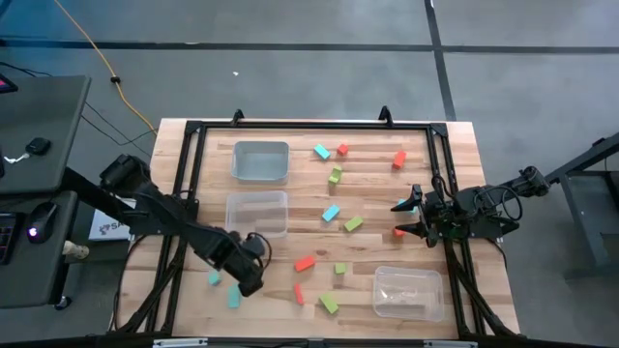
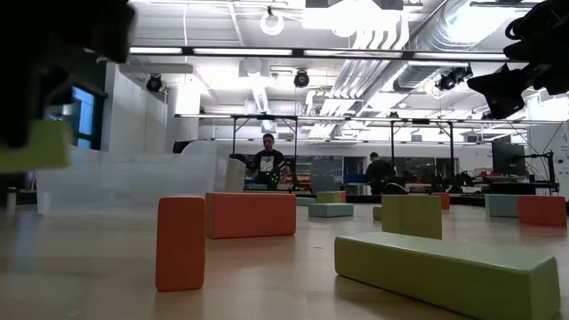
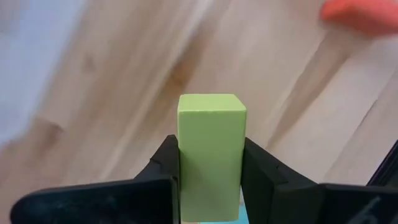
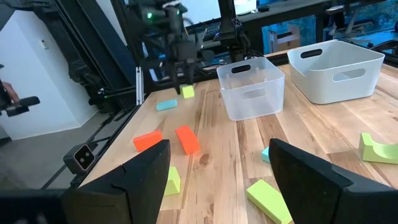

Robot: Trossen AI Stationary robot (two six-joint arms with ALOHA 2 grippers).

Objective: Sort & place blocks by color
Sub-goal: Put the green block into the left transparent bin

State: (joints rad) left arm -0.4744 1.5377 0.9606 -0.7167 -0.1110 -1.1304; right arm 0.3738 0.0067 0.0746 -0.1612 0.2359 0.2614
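Green block [image 3: 211, 163] sits clamped between the fingers of my left tool [image 1: 250, 274], lifted off the wooden surface [image 1: 368, 198] near its front left corner. A clear bin and a grey-white bin lie straight toward the far edge from it, nearer my left arm. My right tool [image 1: 414, 217] hangs apart and empty by the right edge

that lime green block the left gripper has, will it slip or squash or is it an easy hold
Probably easy. The lime green rectangular block sits between the left gripper fingers with flat faces against both pads, so slipping looks unlikely. Its edges stay crisp under the squeeze, suggesting it is stiff. It seems light for its size.
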